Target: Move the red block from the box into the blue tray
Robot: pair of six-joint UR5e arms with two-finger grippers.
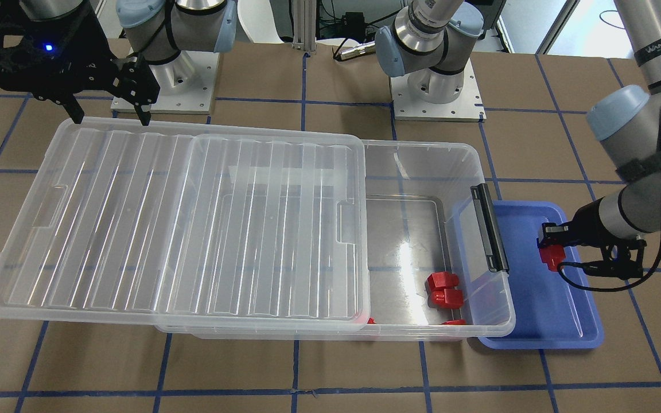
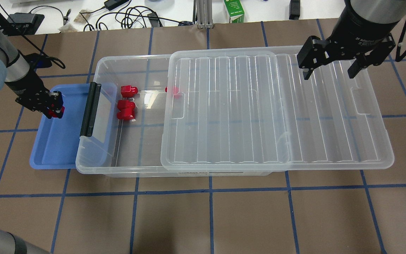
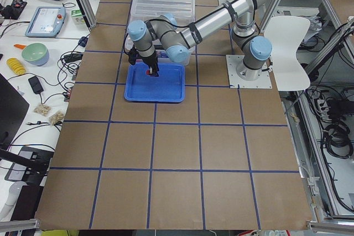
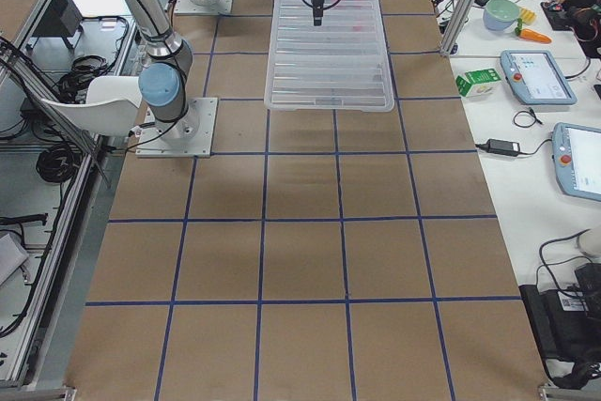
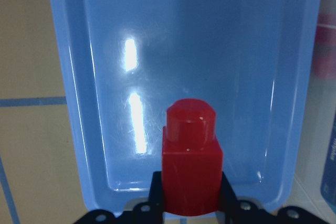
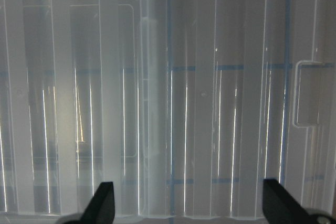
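Observation:
My left gripper (image 2: 53, 112) is shut on a red block (image 5: 190, 161) and holds it above the blue tray (image 2: 53, 148), which stands against the box's latch end. The block also shows in the front view (image 1: 551, 256) over the tray (image 1: 560, 321). The clear box (image 2: 100, 155) has its ribbed lid (image 2: 277, 116) slid aside toward my right, so its left end is uncovered. Several more red blocks (image 2: 126, 109) lie on the box floor. My right gripper (image 2: 333, 68) is open and empty above the far edge of the lid.
The box's black latch bar (image 2: 90, 109) stands between the tray and the loose blocks. Cables and a green carton (image 2: 234, 10) lie on the white bench beyond the table's far edge.

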